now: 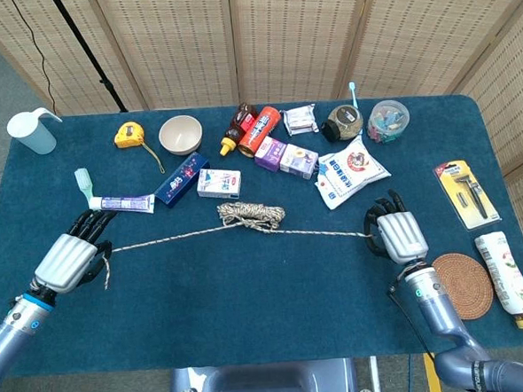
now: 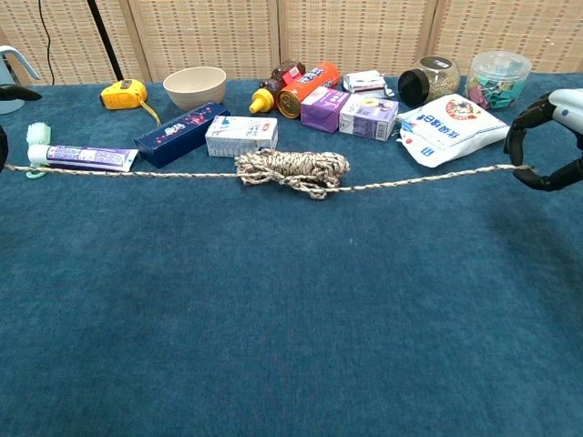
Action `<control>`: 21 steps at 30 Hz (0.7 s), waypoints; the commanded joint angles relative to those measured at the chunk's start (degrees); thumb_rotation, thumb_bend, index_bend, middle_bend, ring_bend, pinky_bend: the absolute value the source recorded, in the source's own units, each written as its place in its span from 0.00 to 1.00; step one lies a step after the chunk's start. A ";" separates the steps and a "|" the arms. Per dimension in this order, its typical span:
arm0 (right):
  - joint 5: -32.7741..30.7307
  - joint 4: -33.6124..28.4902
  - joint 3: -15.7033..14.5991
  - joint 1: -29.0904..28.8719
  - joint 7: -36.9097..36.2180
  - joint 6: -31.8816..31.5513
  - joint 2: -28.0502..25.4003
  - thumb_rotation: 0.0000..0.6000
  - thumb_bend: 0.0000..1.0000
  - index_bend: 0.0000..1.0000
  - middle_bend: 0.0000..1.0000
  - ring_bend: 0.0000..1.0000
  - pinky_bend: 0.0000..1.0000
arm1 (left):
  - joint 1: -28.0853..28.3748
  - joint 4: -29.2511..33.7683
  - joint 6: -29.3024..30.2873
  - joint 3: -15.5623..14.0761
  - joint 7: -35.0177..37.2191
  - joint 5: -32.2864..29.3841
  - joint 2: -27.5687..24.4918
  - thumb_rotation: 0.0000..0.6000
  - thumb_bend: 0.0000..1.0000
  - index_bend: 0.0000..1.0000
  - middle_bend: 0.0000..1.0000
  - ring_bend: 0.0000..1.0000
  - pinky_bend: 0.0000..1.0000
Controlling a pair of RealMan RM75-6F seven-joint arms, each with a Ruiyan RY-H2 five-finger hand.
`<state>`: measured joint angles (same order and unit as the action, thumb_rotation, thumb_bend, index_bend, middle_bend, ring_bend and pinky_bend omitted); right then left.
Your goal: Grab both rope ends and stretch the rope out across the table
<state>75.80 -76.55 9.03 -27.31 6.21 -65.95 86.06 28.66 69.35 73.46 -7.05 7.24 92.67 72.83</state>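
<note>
My left hand (image 1: 67, 258) sits near the left edge of the worktop (image 1: 251, 312), fingers curled around one end of the rope (image 1: 250, 216), with a short tail of it hanging past my knuckles. My right hand (image 1: 399, 235) is well over on the right side, its dark fingers (image 2: 526, 118) closed on the other end (in the chest view only those fingers and a bit of the shell show at the frame's edge). Between the two hands the rope runs as a nearly straight line across the blue cloth, and a small coiled bundle remains at about its middle, lying on the worktop just in front of the white carton (image 1: 218, 183).

Behind the rope stand a row of things: a toothpaste tube (image 1: 120, 204) with a green toothbrush (image 1: 84, 185) close to my left hand, a dark blue box (image 1: 180, 179), a cream bowl (image 1: 179, 133), a yellow tape measure (image 1: 129, 133), two bottles (image 1: 251, 129) lying side by side, and a white snack bag (image 1: 352, 173) near my right hand. A round woven coaster (image 1: 462, 285) lies just to the right of my right forearm.
</note>
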 commanded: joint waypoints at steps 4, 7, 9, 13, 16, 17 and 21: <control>-0.53 0.38 0.07 0.94 -0.50 -0.70 -1.36 1.00 0.44 0.65 0.37 0.19 0.00 | -2.18 -2.00 0.25 0.27 1.58 -1.90 -1.10 1.00 0.43 0.63 0.01 0.00 0.00; -0.81 0.50 0.11 1.47 -0.75 -1.05 -2.21 1.00 0.44 0.65 0.37 0.19 0.00 | -3.24 -3.17 0.26 0.45 2.42 -2.84 -1.45 1.00 0.43 0.63 0.01 0.00 0.00; -1.03 0.57 0.12 1.84 -0.90 -1.28 -2.74 1.00 0.44 0.65 0.37 0.19 0.00 | -3.87 -3.92 0.24 0.59 2.96 -3.33 -1.57 1.00 0.43 0.63 0.01 0.00 0.00; -1.66 0.66 0.26 2.44 -0.90 -1.56 -3.50 1.00 0.44 0.65 0.37 0.19 0.00 | -4.84 -5.18 0.12 0.90 3.72 -4.00 -1.65 1.00 0.43 0.63 0.01 0.00 0.00; -1.95 0.68 0.41 2.78 -1.05 -1.84 -3.90 1.00 0.44 0.65 0.37 0.19 0.00 | -5.44 -6.01 -0.02 1.22 4.20 -4.54 -1.67 1.00 0.43 0.63 0.01 0.00 0.00; -2.00 0.66 0.46 2.84 -1.11 -1.88 -4.01 1.00 0.44 0.65 0.37 0.19 0.00 | -5.56 -6.22 -0.10 1.31 4.32 -4.66 -1.68 1.00 0.43 0.63 0.01 0.00 0.00; -2.26 0.83 0.59 3.11 -1.05 -1.99 -4.57 1.00 0.44 0.65 0.37 0.19 0.00 | -6.17 -7.18 -0.44 1.60 4.77 -5.06 -1.97 1.00 0.43 0.63 0.01 0.00 0.00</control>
<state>73.58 -75.74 9.60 -24.23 5.12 -67.93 81.54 22.56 62.24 73.08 -5.51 11.95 87.67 70.92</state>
